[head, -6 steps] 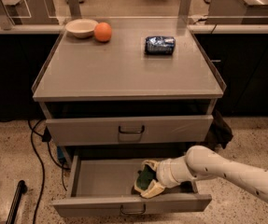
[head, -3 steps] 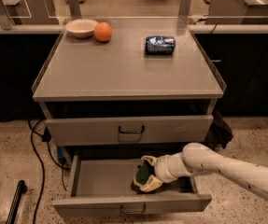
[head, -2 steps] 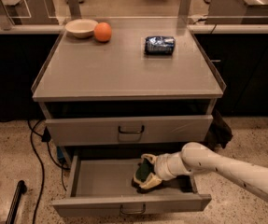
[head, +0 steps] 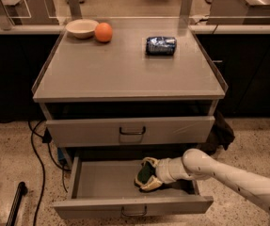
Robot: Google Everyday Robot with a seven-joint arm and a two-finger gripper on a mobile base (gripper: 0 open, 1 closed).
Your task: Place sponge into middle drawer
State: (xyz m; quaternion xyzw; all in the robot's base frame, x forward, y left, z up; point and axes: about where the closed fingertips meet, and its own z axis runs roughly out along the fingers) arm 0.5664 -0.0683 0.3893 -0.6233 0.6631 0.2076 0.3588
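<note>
The middle drawer [head: 104,180] is pulled open below the shut upper drawer front [head: 130,131]. The sponge [head: 146,174], dark green face on pale yellow foam, is inside the drawer at its right half, low over or on the drawer floor. My gripper [head: 148,174] reaches in from the right on a white arm and its pale fingers sit around the sponge. Whether the sponge rests on the drawer floor I cannot tell.
On the cabinet top [head: 125,69] stand a white bowl [head: 82,28], an orange [head: 103,32] and a shiny blue drink can [head: 161,45]. A black cable [head: 38,154] hangs at the cabinet's left. A dark bag [head: 221,133] lies on the floor at the right.
My gripper has moved a little to the left and deeper into the drawer with the sponge. Nothing on the cabinet top has moved.
</note>
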